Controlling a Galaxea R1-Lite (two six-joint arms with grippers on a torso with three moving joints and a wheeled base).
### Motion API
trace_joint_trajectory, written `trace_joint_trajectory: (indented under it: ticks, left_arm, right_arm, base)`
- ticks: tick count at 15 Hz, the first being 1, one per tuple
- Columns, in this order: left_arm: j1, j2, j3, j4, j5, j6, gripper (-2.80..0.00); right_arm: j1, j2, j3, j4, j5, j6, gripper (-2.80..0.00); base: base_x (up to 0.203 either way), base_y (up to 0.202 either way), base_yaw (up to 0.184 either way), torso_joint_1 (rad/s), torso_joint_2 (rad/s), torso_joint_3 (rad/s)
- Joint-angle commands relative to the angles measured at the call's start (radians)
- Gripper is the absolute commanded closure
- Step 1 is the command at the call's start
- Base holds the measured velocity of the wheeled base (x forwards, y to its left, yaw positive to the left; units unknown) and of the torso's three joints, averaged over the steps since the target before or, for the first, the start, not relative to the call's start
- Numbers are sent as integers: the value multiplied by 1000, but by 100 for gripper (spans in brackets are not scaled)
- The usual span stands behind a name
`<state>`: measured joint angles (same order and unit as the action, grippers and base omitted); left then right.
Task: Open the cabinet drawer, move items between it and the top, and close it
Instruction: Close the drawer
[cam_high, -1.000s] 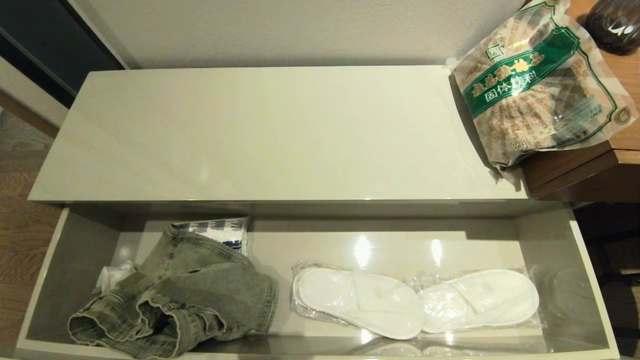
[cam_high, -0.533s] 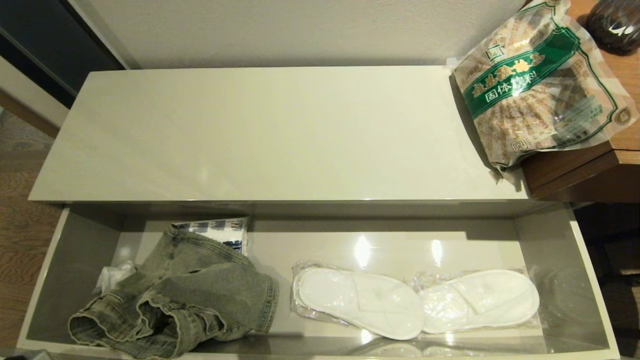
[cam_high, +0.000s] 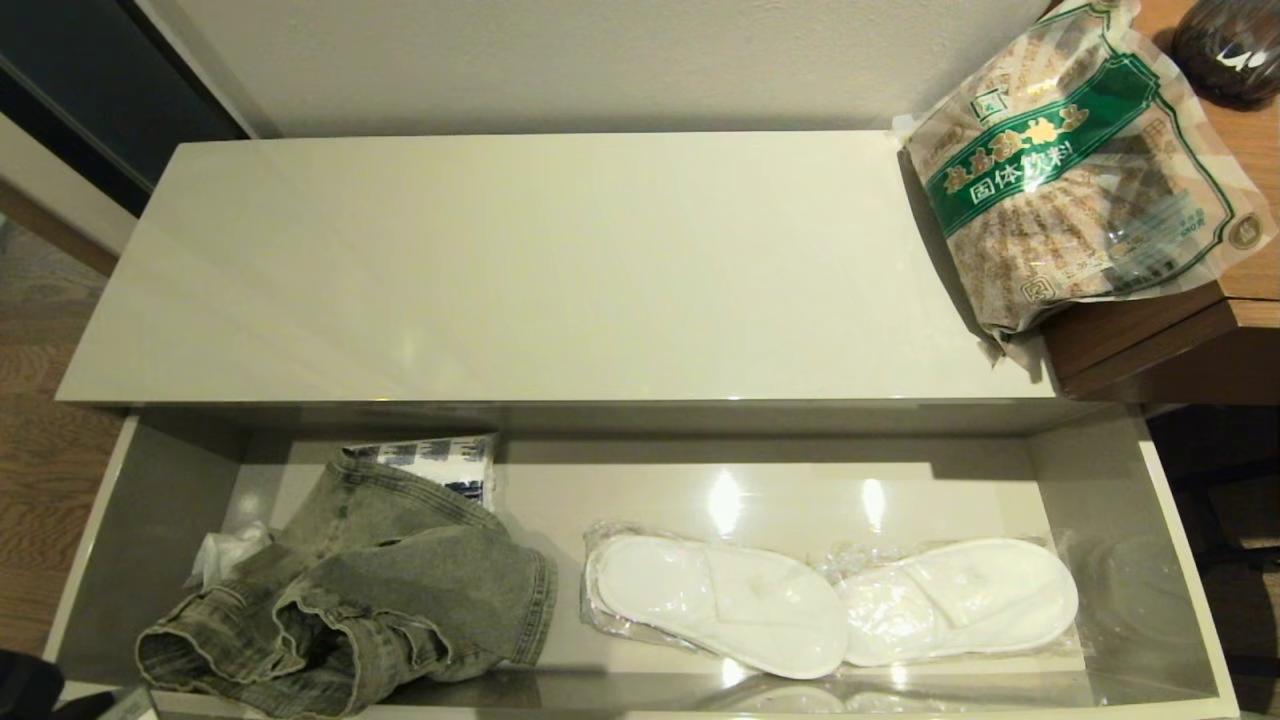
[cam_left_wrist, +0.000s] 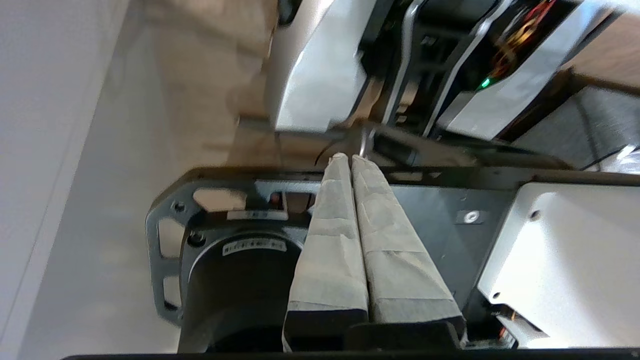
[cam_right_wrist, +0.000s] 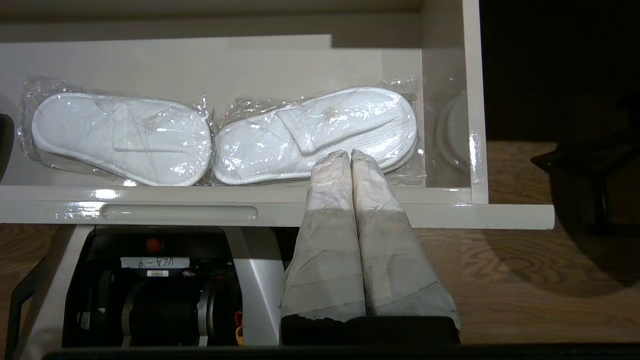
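a: cabinet drawer (cam_high: 1180, 560), long, shallow, glossy cream with grey walls: pulled fully out below the top (cam_high: 520, 270), the smooth cream-beige panel, long axis running left to right in the head view.

b: inside, at the left end?

a: faded grey-green denim garment (cam_high: 350, 600), crumpled, lying roughly along the drawer's length, partly over a blue-and-white patterned packet (cam_high: 440, 462). to its right, two white slippers in clear plastic (cam_high: 830, 605), end to end along the same axis.

b: and the bag?

a: clear bag of brown granules with a green band (cam_high: 1075, 170), at the top's far right end, tilted, leaning onto the brown wooden desk (cam_high: 1150, 340) beside it.

b: left gripper (cam_left_wrist: 352, 159)?

a: low by the robot's own base, cloth-wrapped fingers (cam_left_wrist: 330, 240) pressed together, holding nothing. only a dark edge of that arm at the head view's lower left corner.

b: right gripper (cam_right_wrist: 350, 154)?

a: parked in front of the drawer's face, pointing toward the right-hand slipper, fingers (cam_right_wrist: 325, 240) together, empty. one oblong notch (cam_right_wrist: 179, 212) in the drawer face just beside it.
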<state>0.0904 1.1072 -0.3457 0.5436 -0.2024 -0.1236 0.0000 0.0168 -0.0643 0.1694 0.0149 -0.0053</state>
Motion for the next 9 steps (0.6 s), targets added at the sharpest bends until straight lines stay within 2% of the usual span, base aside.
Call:
trace_joint_trajectory:
  ticks: [1,6,9]
  left_arm:
    - [0,64,7,2,-2,-8,0]
    - [0,85,-20,-5,-13,-72,0]
    - [-1,107,26,-181,-15,-118,0]
  right_arm:
    - [0,2,0,1,0,-1,0]
    - [0,2,0,1,0,-1,0]
    - [0,2,0,1,0,-1,0]
  base:
    - [0,0,0,0,0,0]
    - [0,0,0,0,0,0]
    - [0,0,0,0,0,0]
